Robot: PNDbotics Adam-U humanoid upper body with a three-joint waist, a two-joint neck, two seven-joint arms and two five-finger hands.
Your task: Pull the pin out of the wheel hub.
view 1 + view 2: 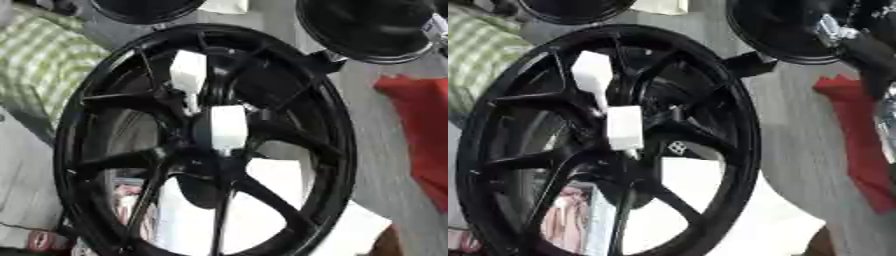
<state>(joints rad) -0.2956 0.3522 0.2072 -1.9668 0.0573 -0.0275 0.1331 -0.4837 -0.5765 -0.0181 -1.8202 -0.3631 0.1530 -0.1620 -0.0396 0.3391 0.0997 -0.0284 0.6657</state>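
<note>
Two white pins point(227, 128), black wheel hub point(87, 125)

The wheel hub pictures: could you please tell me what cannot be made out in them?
- Pin: none can be told apart; two white blocks cover the hub of the black wheel in both views.
- Right arm: blurred at the right eye view's right edge; its hand cannot be made out.
- Left hand: in neither view.
- Wheel's bottom: cut off by the lower edge.
</note>
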